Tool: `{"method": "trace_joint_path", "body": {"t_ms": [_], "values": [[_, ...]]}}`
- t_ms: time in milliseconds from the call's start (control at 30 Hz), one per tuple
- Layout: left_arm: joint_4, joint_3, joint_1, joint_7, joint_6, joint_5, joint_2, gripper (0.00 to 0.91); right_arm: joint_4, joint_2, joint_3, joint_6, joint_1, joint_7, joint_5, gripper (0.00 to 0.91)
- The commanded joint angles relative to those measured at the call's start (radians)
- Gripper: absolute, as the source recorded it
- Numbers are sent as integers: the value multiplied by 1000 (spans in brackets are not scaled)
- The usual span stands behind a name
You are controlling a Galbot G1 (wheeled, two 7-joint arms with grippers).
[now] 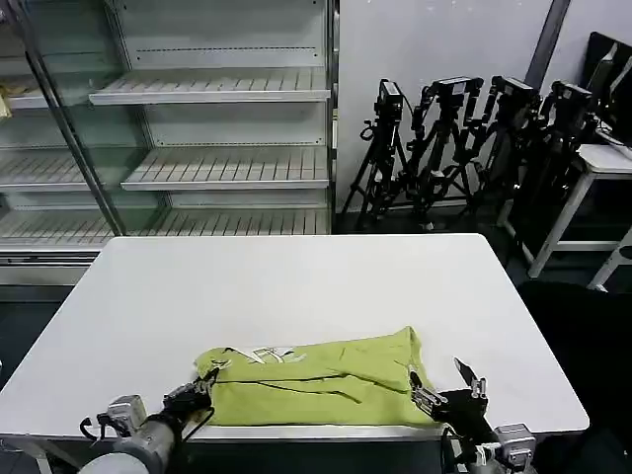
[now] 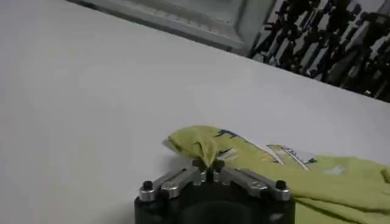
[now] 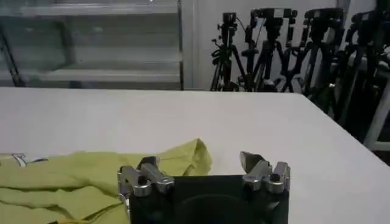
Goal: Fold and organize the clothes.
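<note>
Where the white counter (image 1: 296,286) meets its near edge, the T-shirt (image 1: 326,380) lies partly folded into a long bunched band, running along that edge, yellow-green, with a strip of white and multicolour print showing on its upper fold toward the left end. Left gripper (image 1: 202,383) sits at the shirt's left end, low over the counter; in the left wrist view the left gripper (image 2: 208,165) has its fingers (image 2: 199,164) drawn together and pinching a raised peak of cloth at the shirt's corner, fabric pulled up into a small ridge between them. Right gripper (image 1: 449,387) sits at the shirt's right end, just off the cloth's edge; in the right wrist view the right gripper (image 3: 201,163) has fingers spread wide, one finger (image 3: 148,164) against or over the shirt's hem, the other (image 3: 250,161) out over bare counter beside the shirt, nothing clamped. Whether the near finger actually touches cloth cannot be told. Beyond the counter's far edge, behind the shirt: empty shelves (image 1: 212,128) to the left, a cluster of black tripods (image 1: 464,148) to the right.
</note>
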Motion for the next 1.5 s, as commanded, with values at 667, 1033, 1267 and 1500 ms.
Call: {"method": "trace_joint_path", "body": {"t_ms": [667,1033,1267,1500], "values": [[-23,-495,-54,-35,54,-463,180,20,7,-26,37,21,4,-8,-2,907],[-211,-35,-131,-52,40,-183,44,20,0,-44,50,30,3,-10,-2,907],[-180,183,-197,-78,40,-112,-78,20,-8,-46,45,30,8,-10,-3,907],[-93,331,-222,-76,20,-9,-141,20,-14,-48,49,33,8,-11,-2,907]]}}
